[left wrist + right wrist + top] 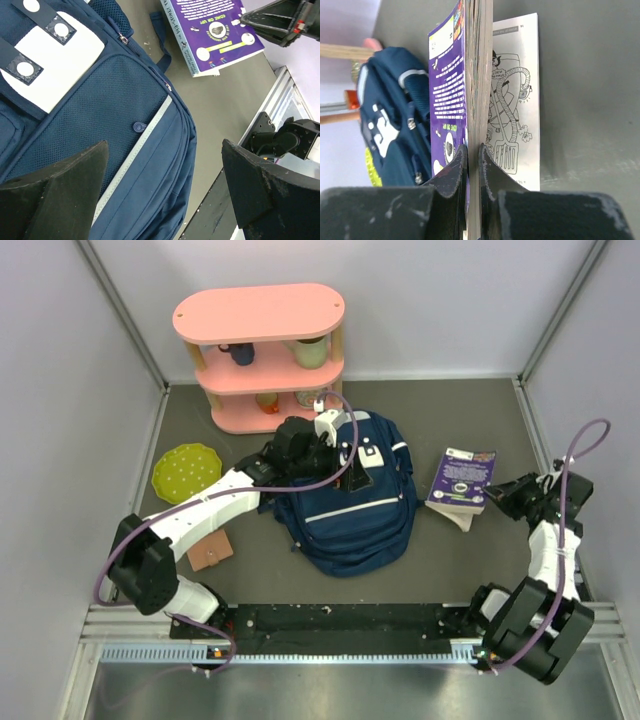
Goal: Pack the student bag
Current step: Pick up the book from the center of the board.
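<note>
**Q:** Which parts are hidden or unclear?
**A:** From above, the left arm covers the upper end of the student bag [350, 505]. The items on the pink shelf [260, 315] are partly hidden by its boards but can be made out as cups and jars.

**Q:** State of each hand?
**A:** The left hand [165, 165] has its fingers spread wide over the bag's mesh front pocket and holds nothing. The right hand [473, 155] is clamped on the near edge of the purple book [447, 90]; one white illustrated page lies flat on the bench [590, 100].

**Q:** Bag position?
**A:** Mid-bench, before the shelf, the book just to its right.
</note>
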